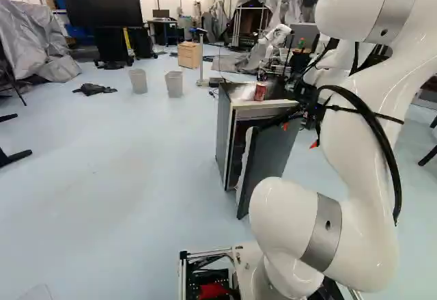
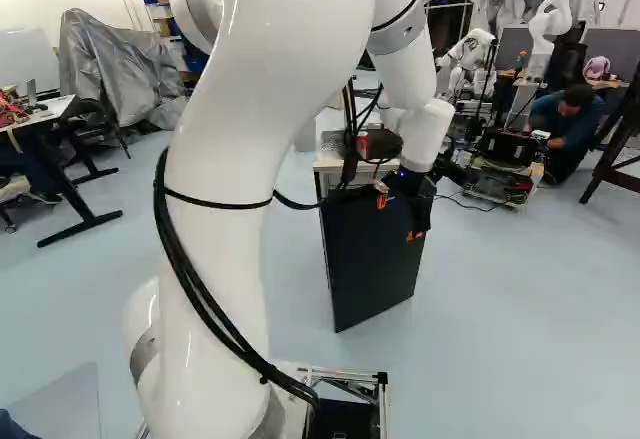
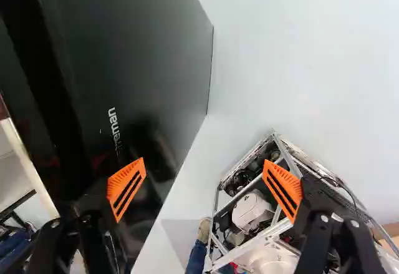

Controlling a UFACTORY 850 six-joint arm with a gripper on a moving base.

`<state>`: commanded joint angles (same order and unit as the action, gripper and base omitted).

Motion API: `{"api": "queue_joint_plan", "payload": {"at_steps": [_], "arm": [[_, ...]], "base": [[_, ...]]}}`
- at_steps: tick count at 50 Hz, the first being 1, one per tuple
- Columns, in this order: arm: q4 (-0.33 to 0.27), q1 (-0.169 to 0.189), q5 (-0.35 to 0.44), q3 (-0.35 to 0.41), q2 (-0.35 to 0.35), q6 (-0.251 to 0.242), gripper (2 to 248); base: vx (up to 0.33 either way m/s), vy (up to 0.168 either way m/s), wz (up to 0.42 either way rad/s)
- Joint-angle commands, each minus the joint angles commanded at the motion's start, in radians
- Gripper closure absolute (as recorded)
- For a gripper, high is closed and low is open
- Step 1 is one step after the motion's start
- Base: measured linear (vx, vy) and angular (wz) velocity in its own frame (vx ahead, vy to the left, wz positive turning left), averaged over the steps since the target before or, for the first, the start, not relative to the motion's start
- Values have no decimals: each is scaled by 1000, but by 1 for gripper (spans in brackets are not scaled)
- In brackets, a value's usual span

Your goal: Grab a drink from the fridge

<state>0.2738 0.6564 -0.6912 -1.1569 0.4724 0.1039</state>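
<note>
My gripper [image 2: 397, 219] hangs at the outer side of the fridge door [image 2: 370, 259], near its upper edge. In the wrist view the gripper [image 3: 204, 185] is open, one finger in front of the door's dark outer face and the other over floor and base frame; whether a finger touches the door I cannot tell. The small fridge [image 1: 224, 132] has its door standing partly open, with a dark gap between door and cabinet in the left base view. A red can [image 1: 260, 91] stands upright on the fridge top. The drinks inside cannot be made out.
The metal frame of my base [image 3: 246, 211] shows beyond the fingers. Two bins [image 1: 174, 84] and a wooden cabinet [image 1: 189, 55] stand farther back. Another robot [image 2: 553, 19] and a low cart [image 2: 510, 174] are at the right of the right base view, a person crouching beside the cart.
</note>
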Motion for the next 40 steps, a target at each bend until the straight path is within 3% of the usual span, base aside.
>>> {"api": "queue_joint_plan", "payload": {"at_steps": [40], "arm": [[0, -129, 0, -18, 12, 0, 3]], "base": [[0, 0, 0]]}}
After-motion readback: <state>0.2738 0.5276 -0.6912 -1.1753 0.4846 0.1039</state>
